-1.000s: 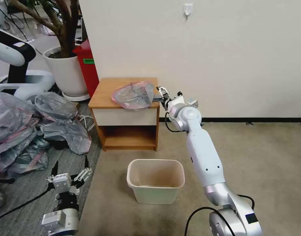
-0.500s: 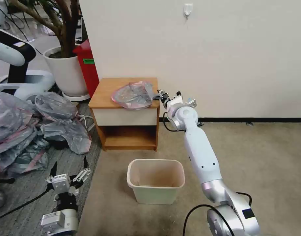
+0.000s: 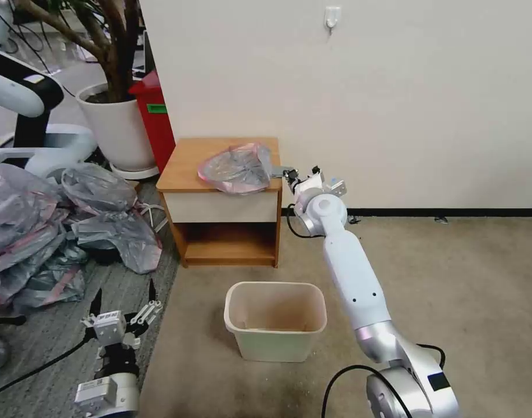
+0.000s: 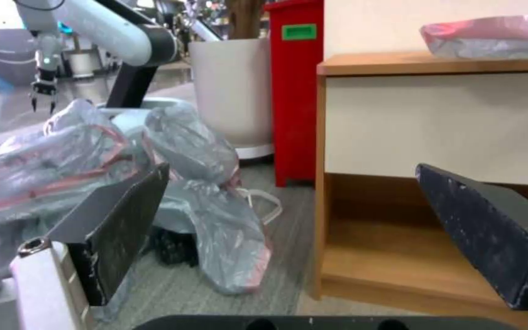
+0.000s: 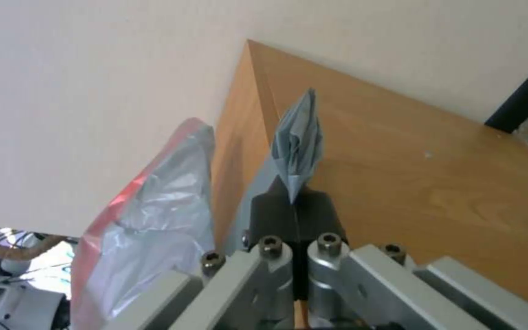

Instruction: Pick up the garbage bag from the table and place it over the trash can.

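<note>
So far only the grasp is done: the right gripper (image 3: pixel 285 172) pinches the bag (image 3: pixel 238 168) at its 3 o'clock edge, on the desk (image 3: pixel 184 165). Lifting and fitting over the can (image 3: pixel 275 323) remain. Left gripper (image 3: pixel 123 316) hangs released at 7 o'clock.

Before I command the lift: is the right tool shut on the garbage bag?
Shut on it. The right tool has its black fingers pressed together, pinching a fold of the garbage bag, which lies on the table.

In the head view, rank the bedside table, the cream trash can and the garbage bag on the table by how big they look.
1. table
2. trash can, though it is nearer the camera, so its look is inflated
3. garbage bag, pinched at its edge by the right tool
</note>
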